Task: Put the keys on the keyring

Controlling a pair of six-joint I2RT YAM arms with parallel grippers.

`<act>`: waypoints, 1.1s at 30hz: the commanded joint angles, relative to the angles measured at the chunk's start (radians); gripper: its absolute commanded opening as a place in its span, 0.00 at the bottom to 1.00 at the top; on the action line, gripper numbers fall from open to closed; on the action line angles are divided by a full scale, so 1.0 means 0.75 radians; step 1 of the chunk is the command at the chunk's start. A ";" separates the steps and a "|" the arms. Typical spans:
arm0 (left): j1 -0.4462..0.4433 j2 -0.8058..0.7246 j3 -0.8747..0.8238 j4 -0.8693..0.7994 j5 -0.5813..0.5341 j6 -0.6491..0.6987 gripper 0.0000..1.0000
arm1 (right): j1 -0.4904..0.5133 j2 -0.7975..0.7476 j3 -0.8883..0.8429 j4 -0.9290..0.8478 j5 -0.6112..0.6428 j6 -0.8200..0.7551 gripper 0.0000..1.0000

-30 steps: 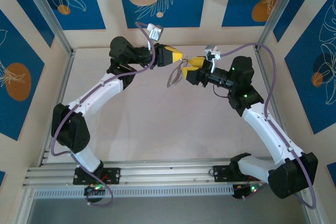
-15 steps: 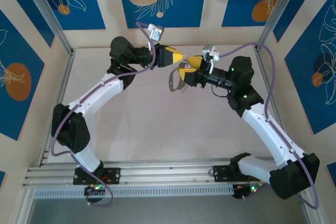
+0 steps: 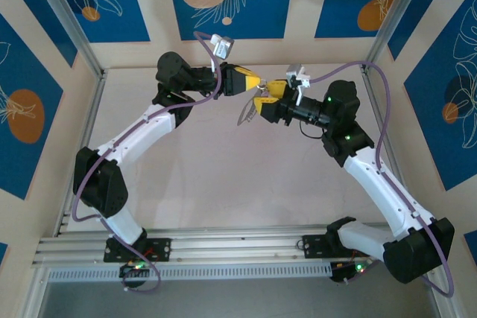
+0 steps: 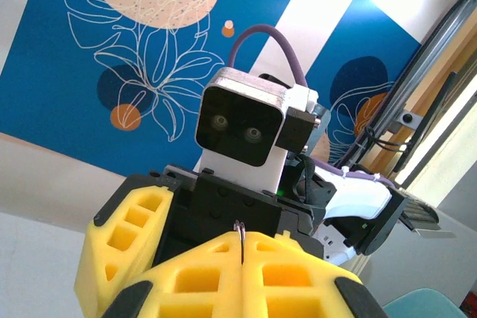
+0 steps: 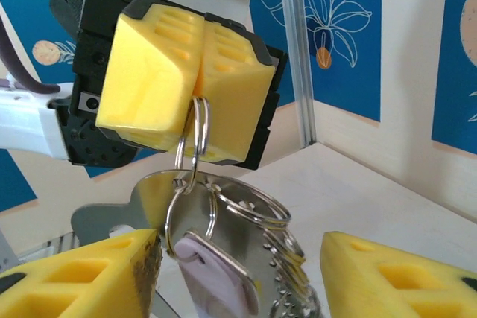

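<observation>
The keyring (image 5: 195,121) is a chain of silvery split rings, and my left gripper (image 5: 195,98) is shut on its top ring. From it hang a larger loop (image 5: 254,194), a lilac-headed key (image 5: 217,281) and several toothed keys (image 5: 288,270) against a flat silver tag (image 5: 150,196). My right gripper (image 5: 242,281) is open, with its yellow fingers (image 5: 82,273) on either side of the hanging bunch. In the left wrist view, the left gripper (image 4: 241,242) pinches the thin ring wire. From above, the left gripper (image 3: 257,81) and the right gripper (image 3: 261,102) meet tip to tip over the bunch (image 3: 246,115).
The pale table (image 3: 223,176) lies below the raised arms. Patterned blue walls and aluminium posts (image 3: 71,16) close in the back and sides. An aluminium rail (image 3: 238,247) carries both arm bases at the near edge.
My right gripper has shifted slightly under the left one, and the hanging bunch has swung a little. The left gripper has kept its hold on the ring.
</observation>
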 commanded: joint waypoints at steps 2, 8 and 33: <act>-0.014 -0.019 0.050 0.042 0.031 0.017 0.00 | 0.007 -0.002 0.001 0.001 0.028 -0.021 0.44; -0.015 -0.019 0.052 0.044 0.027 0.019 0.00 | 0.003 -0.008 0.003 -0.018 0.023 -0.023 0.17; -0.014 -0.041 0.051 -0.083 -0.014 0.125 0.00 | -0.045 -0.070 0.002 -0.135 0.029 -0.042 0.18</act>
